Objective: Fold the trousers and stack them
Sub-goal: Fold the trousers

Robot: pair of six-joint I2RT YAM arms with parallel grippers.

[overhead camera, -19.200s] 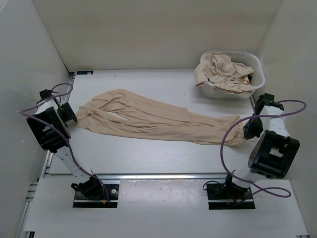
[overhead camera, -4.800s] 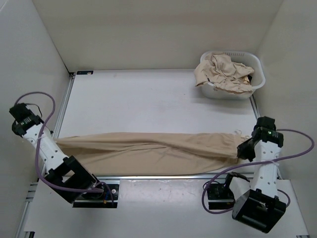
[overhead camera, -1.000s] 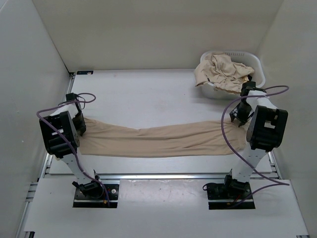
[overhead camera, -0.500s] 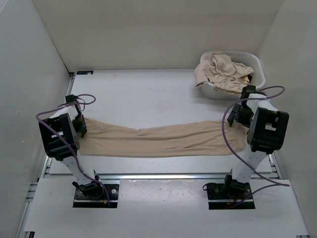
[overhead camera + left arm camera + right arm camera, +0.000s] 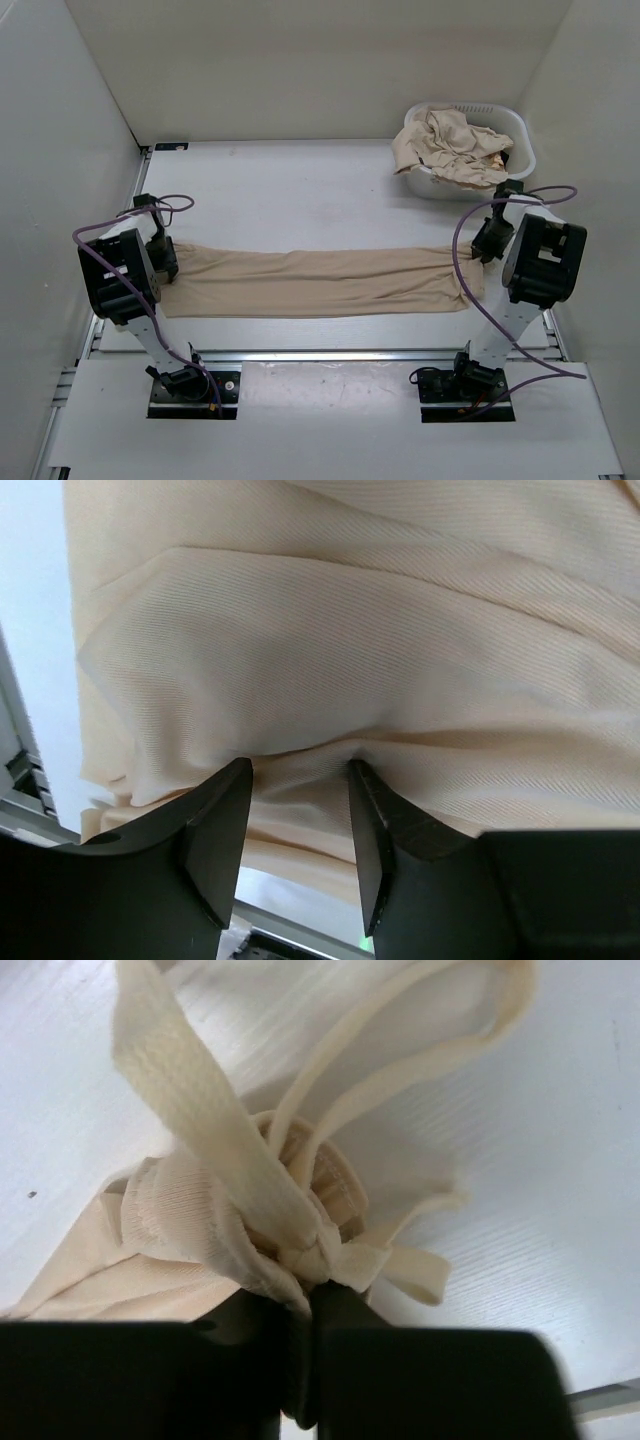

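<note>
One pair of thin beige soft trousers [image 5: 310, 282] lies stretched flat along the near edge of the tabletop [image 5: 300, 190] for folding, right gripper [image 5: 305, 1305] clamped on its bunched end, left gripper [image 5: 298, 775] with jaws apart over cloth
</note>
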